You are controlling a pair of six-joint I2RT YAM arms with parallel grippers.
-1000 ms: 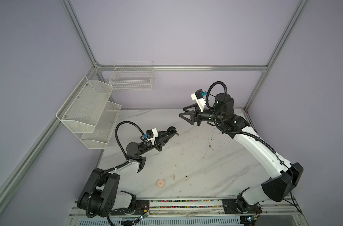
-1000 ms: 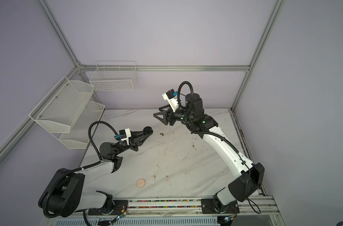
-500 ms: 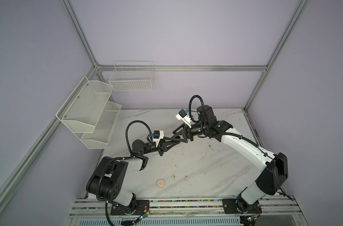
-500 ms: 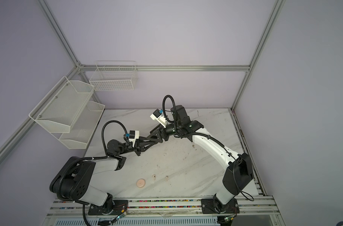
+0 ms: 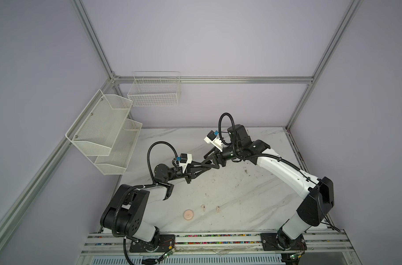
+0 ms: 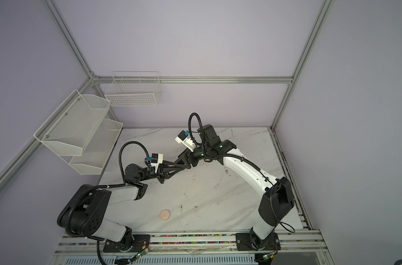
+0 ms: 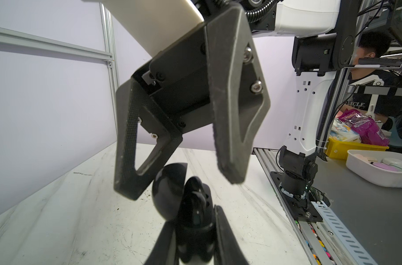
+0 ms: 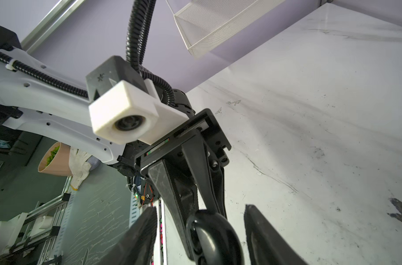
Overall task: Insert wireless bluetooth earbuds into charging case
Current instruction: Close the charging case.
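A glossy black charging case (image 7: 195, 206), its rounded lid (image 7: 168, 190) hinged open, is held above the table with my left gripper (image 7: 195, 220) shut on it. My right gripper (image 8: 200, 210) is open, with a finger on each side of the case (image 8: 216, 236) and a gap on both sides. In both top views the two grippers meet tip to tip in mid-air: left gripper (image 5: 210, 164), right gripper (image 5: 207, 160). Two pale cream earbuds (image 5: 204, 207) (image 5: 218, 208) lie on the marble table near the front. Whether any bud sits in the black case I cannot tell.
A round cream case (image 5: 188, 215) lies beside the two cream buds. White mesh shelves (image 5: 108, 135) and a wire basket (image 5: 154, 91) hang on the left and back walls. A small dark scrap (image 8: 400, 211) lies on the marble table (image 5: 252, 202).
The right arm has swung down and to the left to the left gripper. The left gripper has come down a little with the case. The right jaws have spread slightly wider.
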